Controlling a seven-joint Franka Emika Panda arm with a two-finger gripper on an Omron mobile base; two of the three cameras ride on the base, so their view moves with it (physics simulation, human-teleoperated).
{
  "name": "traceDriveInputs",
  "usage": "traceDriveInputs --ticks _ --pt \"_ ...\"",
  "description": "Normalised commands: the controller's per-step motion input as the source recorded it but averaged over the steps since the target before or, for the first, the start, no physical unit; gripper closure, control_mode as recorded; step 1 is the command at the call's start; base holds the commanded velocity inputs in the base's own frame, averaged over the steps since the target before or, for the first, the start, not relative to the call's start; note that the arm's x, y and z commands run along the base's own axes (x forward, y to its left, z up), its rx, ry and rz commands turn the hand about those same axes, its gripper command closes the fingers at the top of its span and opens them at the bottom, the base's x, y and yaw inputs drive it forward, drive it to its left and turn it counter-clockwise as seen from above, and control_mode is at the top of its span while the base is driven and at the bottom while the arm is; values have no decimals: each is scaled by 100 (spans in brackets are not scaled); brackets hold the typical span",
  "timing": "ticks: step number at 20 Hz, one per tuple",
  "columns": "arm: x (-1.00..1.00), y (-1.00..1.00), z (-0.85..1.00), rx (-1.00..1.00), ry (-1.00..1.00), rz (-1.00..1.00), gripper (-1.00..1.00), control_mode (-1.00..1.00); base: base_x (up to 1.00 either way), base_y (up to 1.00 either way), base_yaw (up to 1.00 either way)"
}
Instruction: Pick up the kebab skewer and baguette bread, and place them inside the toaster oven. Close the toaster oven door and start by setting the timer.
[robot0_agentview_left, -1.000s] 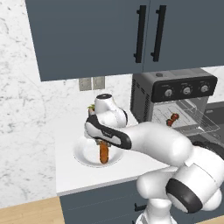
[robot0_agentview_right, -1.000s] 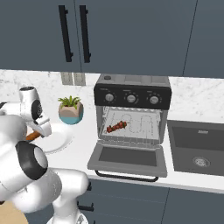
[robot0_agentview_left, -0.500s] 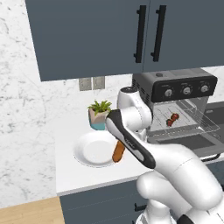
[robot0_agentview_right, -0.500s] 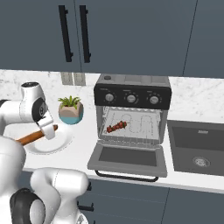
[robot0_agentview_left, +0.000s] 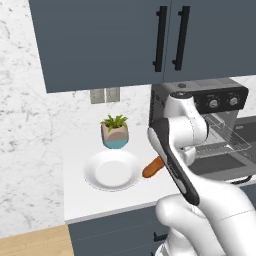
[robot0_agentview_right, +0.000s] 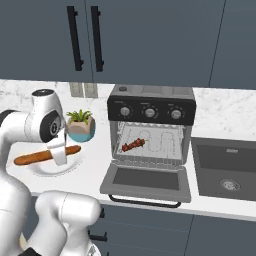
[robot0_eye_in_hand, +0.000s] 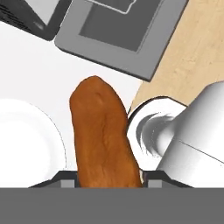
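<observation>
- The gripper (robot0_agentview_right: 59, 153) is clamped on the baguette bread (robot0_agentview_right: 46, 155), which hangs level in the air above the counter beside the white plate (robot0_agentview_right: 47, 170) and touches nothing else that I can see.
- In the right base view the loaf's long axis runs side to side across the gripper, with more of its length sticking out on the side away from the toaster oven (robot0_agentview_right: 150, 137) than toward it.
- In the hand view the baguette bread (robot0_eye_in_hand: 105, 140) rises straight up from between the jaws, its rounded free end pointing toward the dropped toaster oven door (robot0_eye_in_hand: 120, 37).
- The oven cavity lies off to the gripper's right and a little farther back; the toaster oven door (robot0_agentview_right: 146, 180) is folded down flat in front of it, so the mouth is open.
- My judgement: the coming move turns on swinging the loaf across to that opening and bringing it in so that its length clears the side walls (crosswise, as it sits now, it looks close to the cavity's width).
- The kebab skewer (robot0_agentview_right: 133, 145) already lies on the wire rack, toward the left side, tilted slightly; the loaf should land beside it, not on it.
- The loaf is slim, orange-brown, smooth-crusted with rounded ends (slightly mottled up close).
- A small potted plant (robot0_agentview_right: 80, 125) stands just behind the gripper's path, near the oven's left wall.
</observation>
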Motion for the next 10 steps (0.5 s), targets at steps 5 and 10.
traceDriveInputs --ticks 5,10 --pt "-48 -93 12 6 -2 -29 100 -100 0 0 0" --pt "-30 -95 11 5 -7 -23 100 -100 0 0 0"
